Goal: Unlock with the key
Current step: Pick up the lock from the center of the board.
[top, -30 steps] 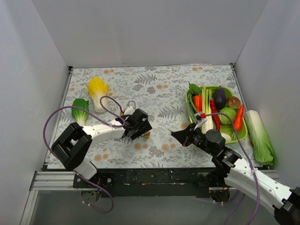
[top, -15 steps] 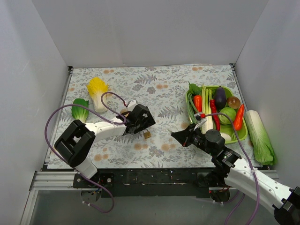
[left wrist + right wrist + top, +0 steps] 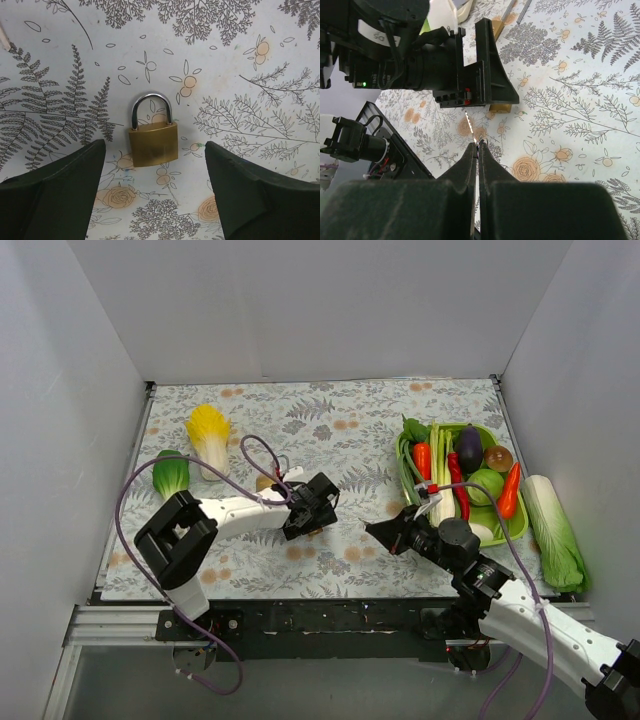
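left claw [image 3: 313, 510] is hanging right over the brass padlock [image 3: 153, 144] with its jaws spread wide and nothing in them. from its wrist cam the lock lies flat on the floral mat [image 3: 240, 60], dead centre between the two fingers [image 3: 75, 185] and touching neither. the shackle end points away from the wrist and the flat bottom end points toward it. both legs of the shackle are seated in the body, so it's locked.

right claw [image 3: 477, 150] is pinched together, and a thin toothed blade pokes out past its tips, which i read as the key [image 3: 468, 121]. it sits off to the right of the left claw, near but not touching, with the blade aimed at it. from the right wrist cam only a sliver of brass shows under the left claw's finger, just beyond the key tip.

progress wise i'd call it early-middle. the key is in hand, the lock is lined up for a grab, and that's it. left to do: close on the lock body, lift or tilt it so the keyhole faces the key, get the blade in, turn, pop the shackle. can't see the keyhole in any view, so no idea how much the lock needs turning.
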Controlling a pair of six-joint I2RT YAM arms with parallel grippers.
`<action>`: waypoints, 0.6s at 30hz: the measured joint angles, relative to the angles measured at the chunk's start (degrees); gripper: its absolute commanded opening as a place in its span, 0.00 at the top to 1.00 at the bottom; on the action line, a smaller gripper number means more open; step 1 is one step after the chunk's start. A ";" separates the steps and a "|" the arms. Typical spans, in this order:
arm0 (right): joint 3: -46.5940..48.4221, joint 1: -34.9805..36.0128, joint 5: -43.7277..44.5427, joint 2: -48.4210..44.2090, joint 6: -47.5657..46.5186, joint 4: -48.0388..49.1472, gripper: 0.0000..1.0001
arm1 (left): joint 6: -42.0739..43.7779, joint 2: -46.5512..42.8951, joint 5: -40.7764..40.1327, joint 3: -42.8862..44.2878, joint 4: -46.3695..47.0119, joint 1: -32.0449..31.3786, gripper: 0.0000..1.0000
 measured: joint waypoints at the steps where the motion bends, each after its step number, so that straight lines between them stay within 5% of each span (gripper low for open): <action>1: 0.00 0.00 0.00 -0.20 -0.02 0.00 0.99 | -0.44 0.44 -0.09 0.55 -0.85 0.00 0.25; 6: 0.00 0.00 0.00 -2.43 -0.02 -0.09 0.99 | -2.47 6.47 -1.42 8.00 -8.13 -0.07 0.39; 18: 0.00 0.00 0.02 -6.10 -0.81 -2.73 0.99 | -6.86 14.60 -4.50 18.51 -19.76 -2.25 0.48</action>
